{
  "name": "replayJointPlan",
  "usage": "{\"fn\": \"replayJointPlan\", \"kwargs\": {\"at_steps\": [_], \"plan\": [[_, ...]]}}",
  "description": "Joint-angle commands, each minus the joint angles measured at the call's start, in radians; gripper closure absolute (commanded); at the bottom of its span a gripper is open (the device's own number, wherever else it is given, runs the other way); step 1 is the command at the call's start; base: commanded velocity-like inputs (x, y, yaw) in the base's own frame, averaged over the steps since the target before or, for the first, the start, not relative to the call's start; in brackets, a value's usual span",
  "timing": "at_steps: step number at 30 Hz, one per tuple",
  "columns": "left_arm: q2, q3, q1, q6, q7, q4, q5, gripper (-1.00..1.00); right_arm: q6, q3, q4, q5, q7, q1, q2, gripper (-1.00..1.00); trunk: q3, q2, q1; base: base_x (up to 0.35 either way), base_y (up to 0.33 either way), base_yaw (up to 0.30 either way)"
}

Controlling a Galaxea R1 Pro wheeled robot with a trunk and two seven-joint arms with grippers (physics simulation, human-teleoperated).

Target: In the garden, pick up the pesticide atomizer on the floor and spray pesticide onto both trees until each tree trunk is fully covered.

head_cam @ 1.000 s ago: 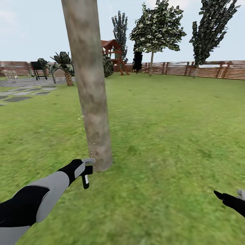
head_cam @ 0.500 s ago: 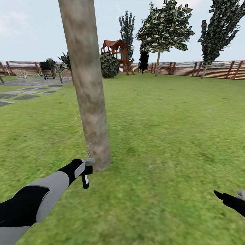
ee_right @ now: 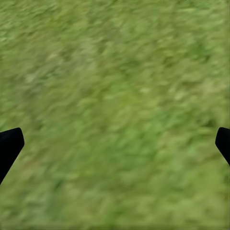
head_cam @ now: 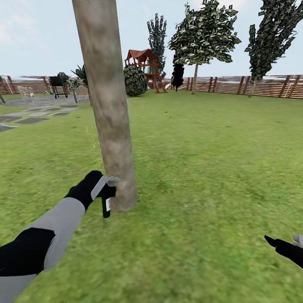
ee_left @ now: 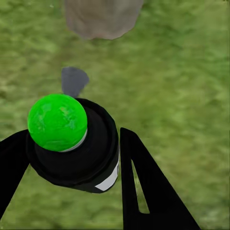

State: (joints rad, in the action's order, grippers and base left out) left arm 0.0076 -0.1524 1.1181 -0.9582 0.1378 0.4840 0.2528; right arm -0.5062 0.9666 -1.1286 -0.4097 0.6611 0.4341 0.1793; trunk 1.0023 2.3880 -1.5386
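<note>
One trunk (head_cam: 110,105), thick and pale grey-brown, rises from the lawn (head_cam: 210,168) and leans slightly; its base stands just beyond the left claw (head_cam: 110,187). That claw is closed around the atomizer (head_cam: 106,201), its two black fingers (ee_left: 143,187) pressing either side of the dark round body. The atomizer's long axis runs nearly upright: the dark handle with a small white label hangs down toward the grass, while the grey nozzle at its top points level at the trunk's lower part and seems to touch the bark, or nearly so. In the left wrist view the atomizer (ee_left: 76,143) is seen end-on, with a bright green cap on it and the grey nozzle tip aimed at the trunk base (ee_left: 103,18). A few faint whitish speckles (head_cam: 93,143) float just beside the trunk's left edge. Whether the atomizer holds liquid cannot be told. The right claw (head_cam: 283,245) hangs low over bare grass at the right, well apart from the tree, its black fingertips (ee_right: 9,143) spread wide with nothing between them
</note>
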Motion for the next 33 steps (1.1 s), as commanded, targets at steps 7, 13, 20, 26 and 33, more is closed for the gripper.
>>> {"fn": "replayJointPlan", "kwargs": {"at_steps": [7, 13, 20, 26, 33], "plan": [[0.0, 0.001, 0.168, -0.034, 0.002, -0.002, -0.039, 1.0, 0.0, 0.0, 0.0, 0.0, 0.0, 0.0, 0.0, -1.0, 0.0, 0.0, 0.0, 0.0, 0.0, 0.0], [0.0, 0.0, 0.228, -0.036, 0.002, -0.008, -0.038, 1.0, 0.0, 0.0, 0.0, 0.0, 0.0, 0.0, 0.0, -1.0, 0.0, 0.0, 0.0, 0.0, 0.0, 0.0], [0.008, -0.001, 0.306, -0.037, 0.003, -0.024, -0.038, 1.0, 0.0, 0.0, 0.001, 0.0, 0.0, 0.0, 0.0, -1.0, 0.0, 0.0, 0.0, 0.0, 0.0, 0.0], [0.041, -0.001, 0.39, -0.037, 0.003, -0.094, -0.038, 1.0, 0.0, 0.0, 0.001, 0.0, 0.0, 0.0, 0.0, -1.0, 0.0, 0.0, 0.0, 0.0, 0.0, 0.0], [0.091, -0.001, 0.41, -0.037, 0.003, -0.099, -0.038, 1.0, 0.0, 0.0, 0.001, 0.0, 0.0, 0.0, 0.0, -1.0, 0.0, 0.0, 0.0, 0.0, 0.0, 0.0]]}}
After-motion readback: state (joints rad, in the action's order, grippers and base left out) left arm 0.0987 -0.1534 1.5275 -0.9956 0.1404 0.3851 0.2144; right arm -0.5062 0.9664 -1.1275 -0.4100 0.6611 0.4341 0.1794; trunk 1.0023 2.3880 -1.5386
